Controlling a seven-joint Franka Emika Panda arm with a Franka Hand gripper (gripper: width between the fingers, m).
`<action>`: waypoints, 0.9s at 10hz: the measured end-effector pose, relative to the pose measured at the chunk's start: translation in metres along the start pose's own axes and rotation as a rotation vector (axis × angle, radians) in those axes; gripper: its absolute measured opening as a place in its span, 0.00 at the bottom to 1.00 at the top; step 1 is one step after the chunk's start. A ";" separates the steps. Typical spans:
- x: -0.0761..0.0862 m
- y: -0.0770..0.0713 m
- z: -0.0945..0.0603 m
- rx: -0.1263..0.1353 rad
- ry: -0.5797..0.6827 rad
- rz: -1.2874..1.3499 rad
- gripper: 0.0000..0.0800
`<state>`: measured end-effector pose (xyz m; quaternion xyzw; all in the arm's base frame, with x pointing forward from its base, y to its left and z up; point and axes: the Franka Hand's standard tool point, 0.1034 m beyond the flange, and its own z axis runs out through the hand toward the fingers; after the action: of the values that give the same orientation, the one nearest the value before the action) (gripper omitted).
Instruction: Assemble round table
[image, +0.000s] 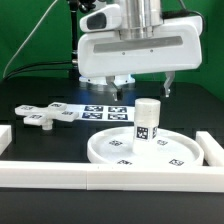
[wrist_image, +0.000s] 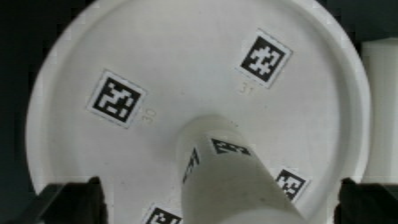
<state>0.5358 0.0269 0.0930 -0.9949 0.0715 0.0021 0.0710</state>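
The large rimmed round disc (image: 140, 150) lies flat on the black table at the exterior view's right front. The short thick post (image: 147, 120) stands upright on its middle. The flat cross-shaped piece (image: 45, 115) lies on the table at the exterior view's left. My gripper (image: 140, 90) hangs open above the post and holds nothing. In the wrist view the disc (wrist_image: 178, 60) fills the frame, and the post (wrist_image: 240, 175) rises between my two dark fingertips (wrist_image: 71, 200). My gripper (wrist_image: 228, 205) is spread wide on both sides of the post, clear of it.
The marker board (image: 100, 108) lies behind the disc, under the arm. White border rails run along the front (image: 110, 177), the exterior view's left (image: 5, 135) and right (image: 212, 147). A green backdrop stands behind.
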 end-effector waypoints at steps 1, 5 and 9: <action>0.000 0.000 0.001 0.000 -0.002 0.000 0.81; -0.007 0.003 -0.004 -0.036 -0.026 -0.171 0.81; -0.015 0.044 -0.022 -0.009 -0.031 -0.238 0.81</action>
<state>0.5148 -0.0175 0.1088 -0.9965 -0.0484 0.0093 0.0673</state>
